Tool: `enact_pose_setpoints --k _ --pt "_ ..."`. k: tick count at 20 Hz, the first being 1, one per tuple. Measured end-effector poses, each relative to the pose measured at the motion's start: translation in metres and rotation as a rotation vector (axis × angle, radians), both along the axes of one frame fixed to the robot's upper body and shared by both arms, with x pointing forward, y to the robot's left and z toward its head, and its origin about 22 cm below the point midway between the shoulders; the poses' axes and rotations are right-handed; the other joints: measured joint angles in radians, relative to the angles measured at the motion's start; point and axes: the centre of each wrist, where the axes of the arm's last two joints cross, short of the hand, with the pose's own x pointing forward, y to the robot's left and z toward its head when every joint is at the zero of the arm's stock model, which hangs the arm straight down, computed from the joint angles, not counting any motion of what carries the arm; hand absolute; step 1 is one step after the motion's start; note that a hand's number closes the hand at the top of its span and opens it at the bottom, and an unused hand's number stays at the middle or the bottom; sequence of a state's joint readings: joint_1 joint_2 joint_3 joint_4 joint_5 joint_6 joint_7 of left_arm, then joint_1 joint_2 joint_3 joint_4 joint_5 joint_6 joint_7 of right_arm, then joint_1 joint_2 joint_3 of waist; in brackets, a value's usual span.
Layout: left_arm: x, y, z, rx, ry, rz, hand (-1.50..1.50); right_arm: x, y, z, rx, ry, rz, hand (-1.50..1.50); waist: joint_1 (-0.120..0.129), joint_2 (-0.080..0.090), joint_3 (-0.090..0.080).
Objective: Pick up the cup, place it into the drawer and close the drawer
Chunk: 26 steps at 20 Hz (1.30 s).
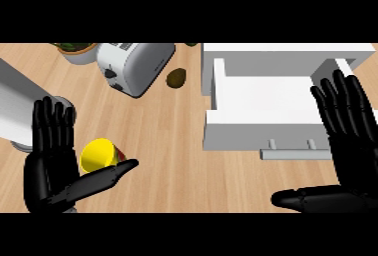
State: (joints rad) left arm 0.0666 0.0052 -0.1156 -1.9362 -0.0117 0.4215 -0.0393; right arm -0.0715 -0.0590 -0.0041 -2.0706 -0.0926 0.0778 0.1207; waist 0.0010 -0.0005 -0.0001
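A yellow cup [100,154] with a dark red outside stands on the wooden counter at the lower left, its mouth turned up. My left hand [49,165] stands open just left of it, fingers straight up, with the thumb [111,176] stretched under the cup's near side. The white drawer [260,102] is pulled open at the right, its inside bare and its handle [295,154] facing me. My right hand [348,130] is open over the drawer's right edge, fingers straight, thumb pointing left.
A white toaster [131,66] lies at the back, with a brown round thing [176,78] beside it. A potted plant [77,50] shows at the top left. A grey appliance [18,107] fills the left edge.
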Motion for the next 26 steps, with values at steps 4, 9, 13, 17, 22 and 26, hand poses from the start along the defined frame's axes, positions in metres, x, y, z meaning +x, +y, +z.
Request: enact_pose_setpoints --k 4,9,13,17,22,26 --pt "-0.002 0.016 -0.018 -0.005 0.04 0.019 -1.5 0.0 0.0 0.0 -0.001 -0.006 0.0 -1.5 0.0 0.0 0.0" --pt "-0.004 0.026 -0.041 -0.004 0.083 0.054 -1.5 0.004 0.001 0.002 -0.01 -0.003 0.003 -1.5 0.0 0.0 0.0" --pt "-0.012 0.034 -0.057 -0.002 0.108 0.084 -1.5 0.007 -0.002 0.005 -0.002 0.003 0.002 -1.5 0.001 0.0 0.0" --pt "-0.011 0.039 -0.075 0.001 0.127 0.1 -1.5 0.009 -0.011 0.003 0.001 0.009 0.01 -1.5 0.0 0.0 0.0" --pt "-0.013 0.046 -0.102 -0.003 0.151 0.097 -1.5 0.008 -0.011 -0.001 0.002 0.007 0.018 -1.5 -0.001 0.0 0.0" --pt "-0.019 0.053 -0.121 -0.009 0.171 0.096 -1.5 0.007 -0.008 0.002 -0.002 0.009 0.02 -1.5 0.0 0.0 0.0"
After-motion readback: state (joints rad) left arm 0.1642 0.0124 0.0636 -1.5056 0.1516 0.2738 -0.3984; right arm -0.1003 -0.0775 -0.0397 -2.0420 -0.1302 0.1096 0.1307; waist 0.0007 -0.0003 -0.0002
